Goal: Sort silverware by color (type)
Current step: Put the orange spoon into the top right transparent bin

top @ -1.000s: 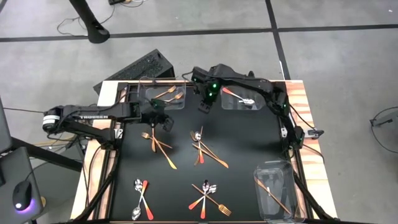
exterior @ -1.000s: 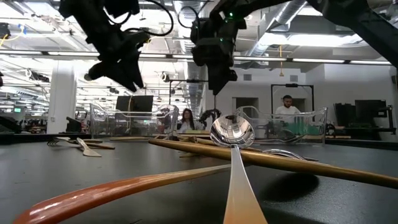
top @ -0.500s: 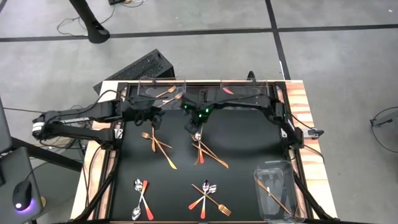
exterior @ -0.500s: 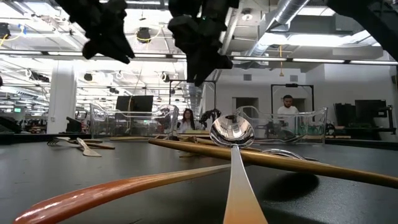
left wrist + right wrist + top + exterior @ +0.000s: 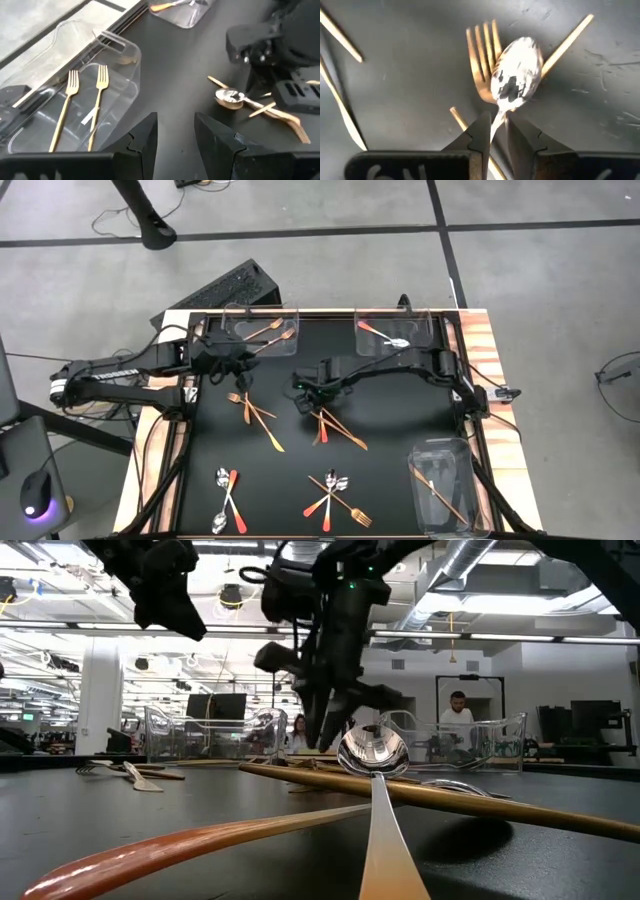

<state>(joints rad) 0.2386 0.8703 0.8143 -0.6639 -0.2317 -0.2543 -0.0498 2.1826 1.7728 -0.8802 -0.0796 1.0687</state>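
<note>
The spoon [image 5: 515, 74] I'm after lies across a fork [image 5: 482, 55] mid-worktop, its neck running back between my right hand's [image 5: 495, 131] fingers, which straddle it, narrowed but not visibly gripping. My left hand [image 5: 175, 131] hangs released beside the fork bin [image 5: 262, 328], farther from the spoon.

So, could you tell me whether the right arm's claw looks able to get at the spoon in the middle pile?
Probably yes: the right claw already straddles the spoon at its neck, nothing above it. The fork beneath lies close and might be caught too.
</note>
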